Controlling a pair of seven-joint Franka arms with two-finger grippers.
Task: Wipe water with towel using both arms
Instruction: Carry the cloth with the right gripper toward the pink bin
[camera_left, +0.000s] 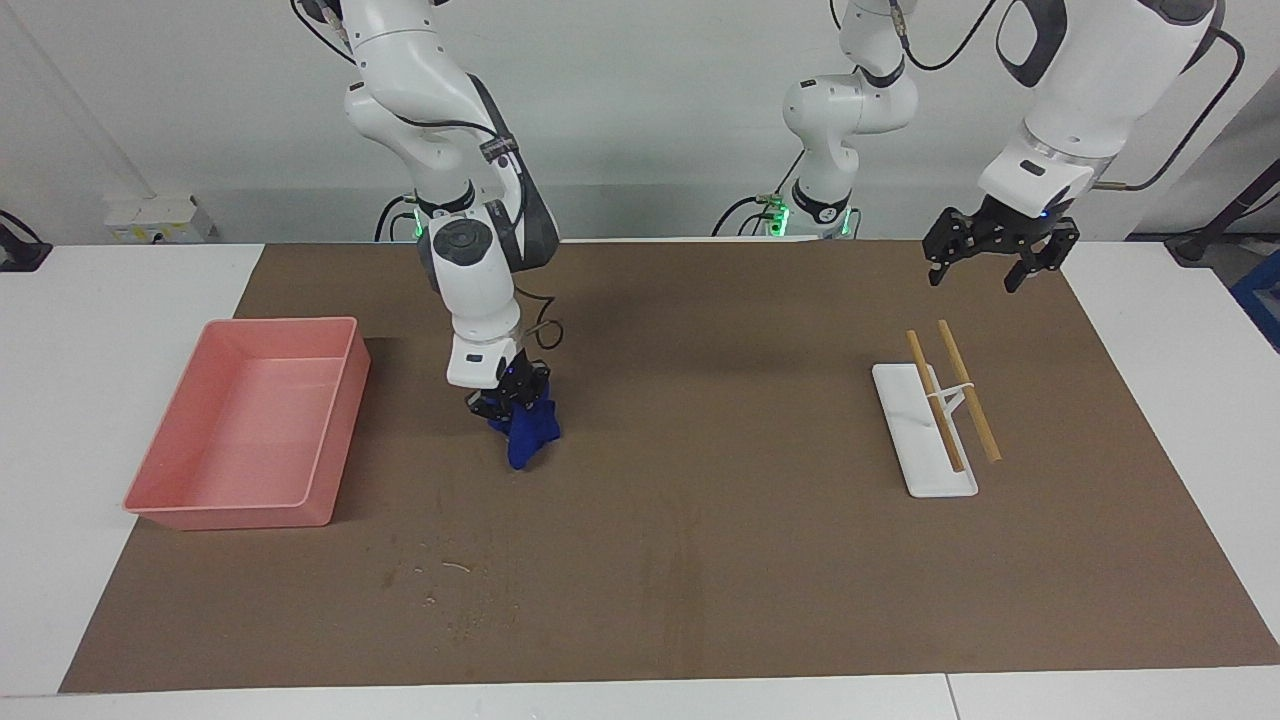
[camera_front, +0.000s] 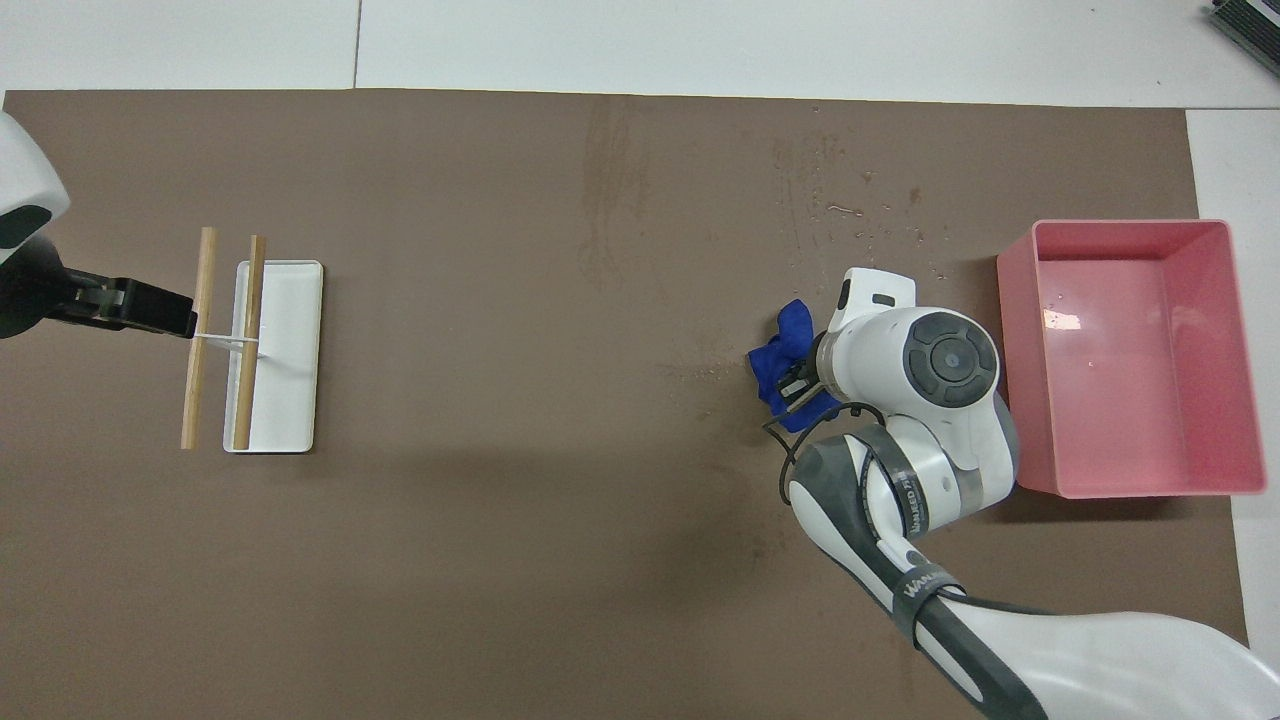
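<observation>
Left of centre in the facing view, the right gripper (camera_left: 510, 398) pinches the towel (camera_left: 527, 437), bunch resting on the mat below it. The water drops (camera_left: 440, 575) lie lower in the frame, toward the bottom edge. The left gripper (camera_left: 998, 255) waits spread open and empty at upper right

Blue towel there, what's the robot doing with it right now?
The right gripper is shut on the blue towel, which rests bunched on the brown mat beside the pink tray. Water droplets lie on the mat farther from the robots than the towel. The left gripper waits, open, in the air over the mat near the white rack with two wooden sticks.
</observation>
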